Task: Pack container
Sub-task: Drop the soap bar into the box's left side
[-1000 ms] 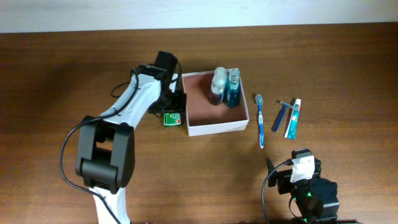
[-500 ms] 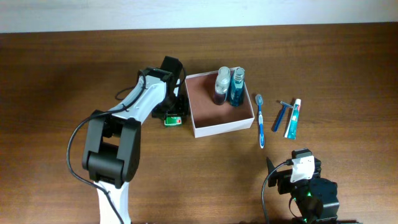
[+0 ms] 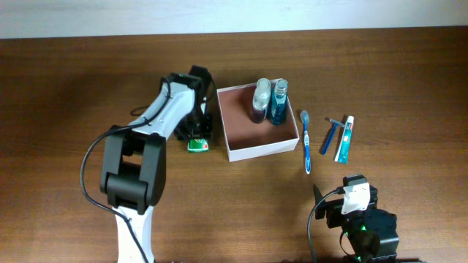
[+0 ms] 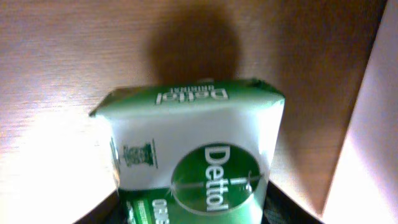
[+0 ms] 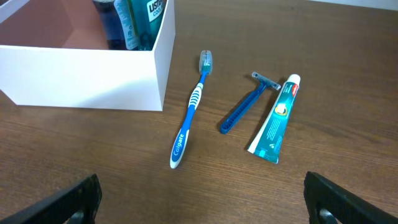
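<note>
- The left gripper [image 3: 196, 133] is being held low over the green Dettol soap box [image 4: 193, 143], which is lying just beside the left wall of the container [image 3: 262, 151]. In the left wrist view, dark finger edges are being shown flanking the box's lower corners. Whether they are pressing on it cannot be told.
- The container is being shown near the middle of the table [image 3: 73, 88]. A clear bottle [image 3: 261, 100] and a blue bottle [image 3: 277, 102] are standing upright in its far right corner, and most of its floor is bare.
- The right gripper [image 5: 205, 202] is being held parked, spread wide and empty. The toothbrush [image 5: 193, 106], razor [image 5: 245, 106] and toothpaste [image 5: 277, 121] are lying ahead of it.
- Judged step: the soap box is being taken for packing. A firm hold across its narrow sides is being called for. It is then being lifted clear of the white wall and set on the bare floor, well apart from the bottles.
</note>
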Robot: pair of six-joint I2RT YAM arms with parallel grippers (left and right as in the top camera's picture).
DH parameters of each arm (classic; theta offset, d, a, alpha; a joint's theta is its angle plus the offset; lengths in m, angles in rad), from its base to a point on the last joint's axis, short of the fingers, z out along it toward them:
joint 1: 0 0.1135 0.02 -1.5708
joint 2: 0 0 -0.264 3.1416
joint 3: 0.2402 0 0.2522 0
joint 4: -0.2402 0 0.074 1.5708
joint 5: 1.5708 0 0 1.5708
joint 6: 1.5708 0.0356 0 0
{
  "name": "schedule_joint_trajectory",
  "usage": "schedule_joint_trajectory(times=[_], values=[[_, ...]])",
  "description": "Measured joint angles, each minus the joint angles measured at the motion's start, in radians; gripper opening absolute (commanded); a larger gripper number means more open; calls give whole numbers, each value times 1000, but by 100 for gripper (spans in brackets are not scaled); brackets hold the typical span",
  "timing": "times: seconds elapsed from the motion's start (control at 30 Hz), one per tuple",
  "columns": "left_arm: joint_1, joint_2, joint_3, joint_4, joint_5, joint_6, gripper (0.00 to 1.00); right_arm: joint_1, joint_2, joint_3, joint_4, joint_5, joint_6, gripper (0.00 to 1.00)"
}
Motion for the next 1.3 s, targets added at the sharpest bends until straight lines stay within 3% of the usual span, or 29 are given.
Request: schedule_joint_trajectory(times=[0.23,0.47,0.7,0.8,0.93,1.03,1.3], values=[[-7,-34,333,-219,-3,0,43,0,0,0,-1,0,0,99],[-124,-101,388,-132,2,-58,43,0,0,0,-1,0,0,99],[-198,-4,388,-28,16,-151,45,0,0,0,-1,0,0,99],[-200,49,388,-22,16,-182,75,0,0,0,-1,0,0,99],[-192,80,384,-13,20,-207,99,0,0,0,-1,0,0,99],[-189,80,406,-53,35,-211,99,0,0,0,-1,0,0,99],[-102,77,684,-387,30,-125,99,0,0,0,-1,0,0,99]])
